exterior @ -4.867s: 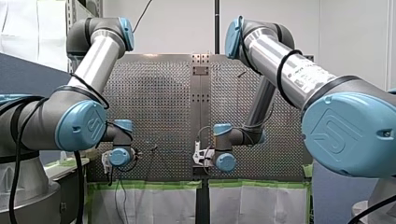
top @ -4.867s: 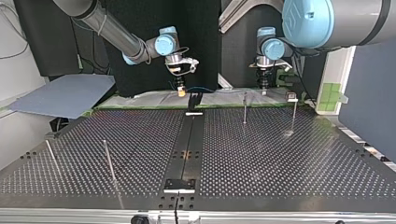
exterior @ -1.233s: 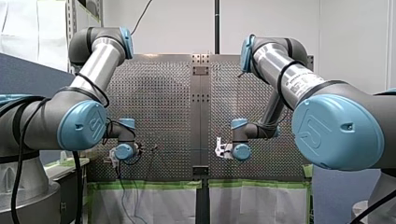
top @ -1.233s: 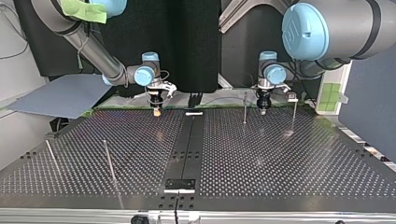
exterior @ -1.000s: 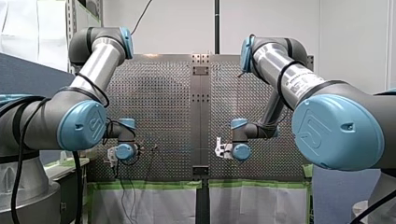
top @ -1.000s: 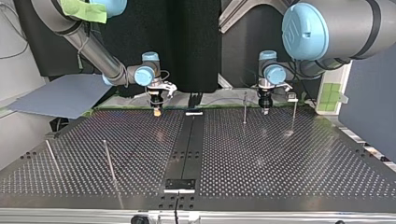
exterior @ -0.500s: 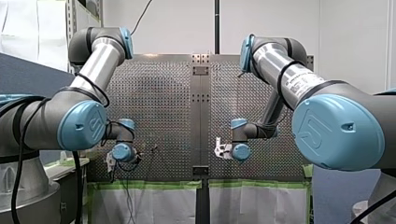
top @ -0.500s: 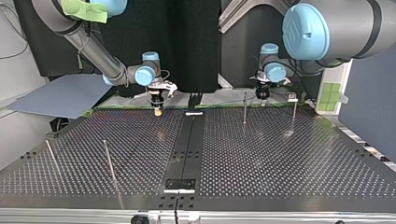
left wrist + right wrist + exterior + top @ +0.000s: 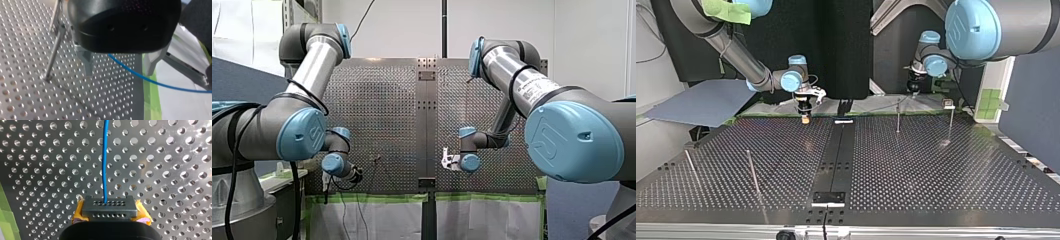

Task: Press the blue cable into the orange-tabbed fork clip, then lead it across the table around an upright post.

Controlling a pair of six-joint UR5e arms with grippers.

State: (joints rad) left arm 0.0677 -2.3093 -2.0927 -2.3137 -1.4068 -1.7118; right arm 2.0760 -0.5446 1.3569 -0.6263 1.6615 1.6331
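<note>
The blue cable runs straight ahead from my right gripper, whose yellow pads are shut on a grey block at the cable's end just above the perforated table. In the top view my right gripper hangs left of the dark fork clip on the middle rail. My left gripper is open: its metal fingers stand wide apart and the blue cable passes loosely between them, untouched. An upright post stands beside it. In the top view my left gripper is raised behind the post.
A second post stands at the top view's right, two more lean at its left. Green tape and white cloth line the far table edge. A grey sheet lies off the table's left corner.
My left gripper opened, let go of the cable, and rose back away from the post toward the table's edge. My right gripper has stayed put, still shut on the grey block at the cable's end.
</note>
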